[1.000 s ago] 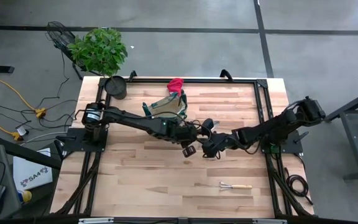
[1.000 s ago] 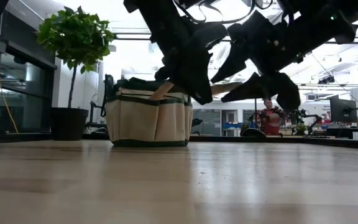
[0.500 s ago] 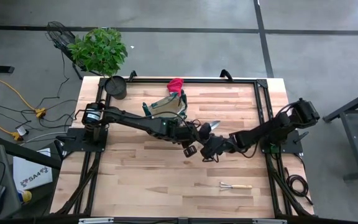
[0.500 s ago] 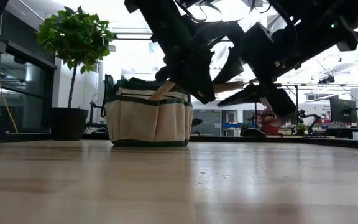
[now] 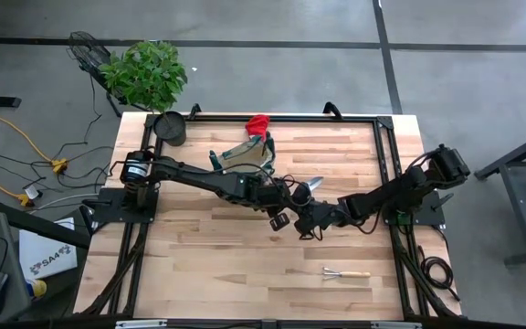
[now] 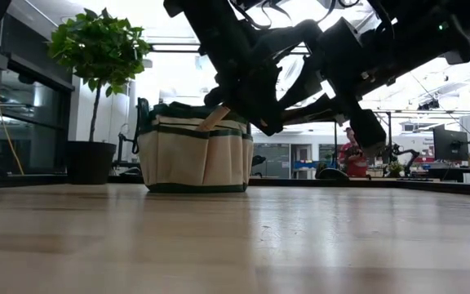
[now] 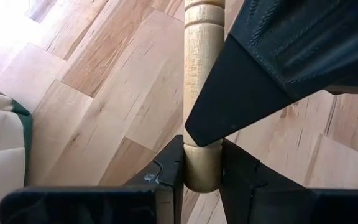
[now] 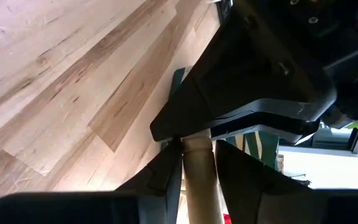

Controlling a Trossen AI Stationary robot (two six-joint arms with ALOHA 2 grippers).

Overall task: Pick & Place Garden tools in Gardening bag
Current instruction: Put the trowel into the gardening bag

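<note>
A silver trowel point(image 5: 311, 184) with a wooden handle point(image 7: 201, 74) hangs in the air over the table's middle. My left gripper point(image 7: 202, 179) and my right gripper point(image 8: 197, 177) are both shut on it. The tan gardening bag point(image 5: 245, 155) with green trim stands upright on its base behind them toward the far edge, with a wooden handle point(image 6: 213, 119) sticking out of its mouth. A red glove point(image 5: 257, 122) lies at the bag's far side. A wooden-handled mini rake point(image 5: 346, 273) lies flat near the table's front right. My left gripper pinches the butt end of the wooden handle point(image 7: 202, 163) between its two fingers, slanting down from the table's left side. The trowel is clear of the table, its blade toward the far right. My right gripper has the handle's shaft point(image 8: 197, 163) between its two fingers, coming from the table's right. Its fingers point(image 7: 253, 87) sit just ahead of my left gripper's.
A black pot point(image 5: 170, 128) stands at the table's far left corner, and a plant point(image 5: 144, 73) grows in it. In the low view a person in red point(image 6: 351, 155) is in the room far behind. Bare wood lies along the table's near side.
My right gripper has edged toward my left gripper, rolled about its own line, and its fingers have closed from wide apart onto the trowel's handle. My left gripper and the trowel have stayed put.
</note>
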